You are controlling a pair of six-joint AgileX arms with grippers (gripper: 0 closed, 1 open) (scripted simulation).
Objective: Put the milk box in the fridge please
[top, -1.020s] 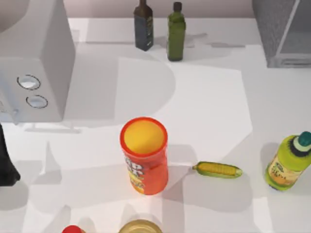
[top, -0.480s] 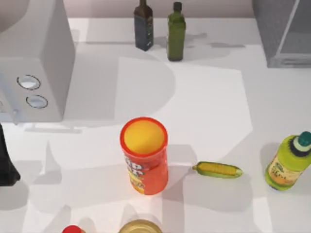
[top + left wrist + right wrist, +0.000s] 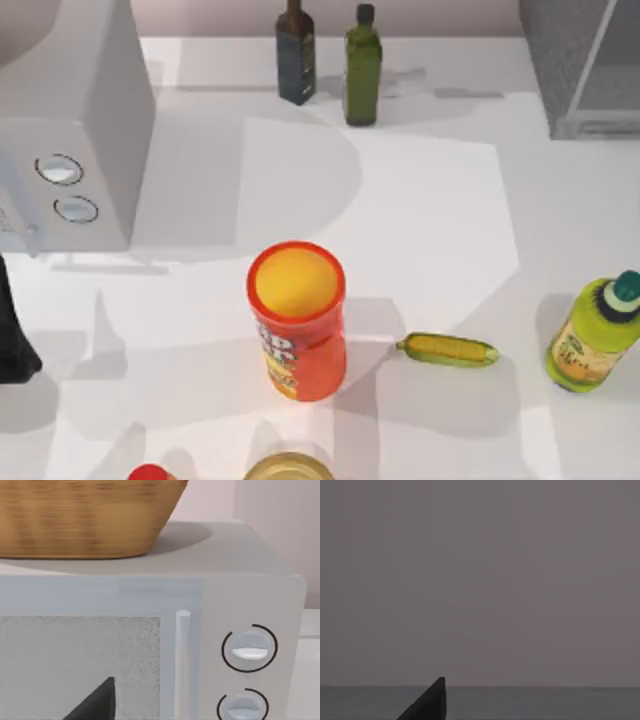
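three bottles [image 3: 297, 55] [image 3: 362, 68] [image 3: 594, 338], one orange chip can [image 3: 297, 320], one corn cob [image 3: 448, 350], one light-grey appliance [image 3: 75, 130], one basket [image 3: 85, 517]

left arm [image 3: 12, 335] sits at the table's left edge, low.

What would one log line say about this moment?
task: milk to fridge | left arm: by table's left edge, facing microwave | basket: on microwave | chip can: centre | corn: right of can

Left arm [image 3: 12, 340] is a matte black, angular, tapering shape.
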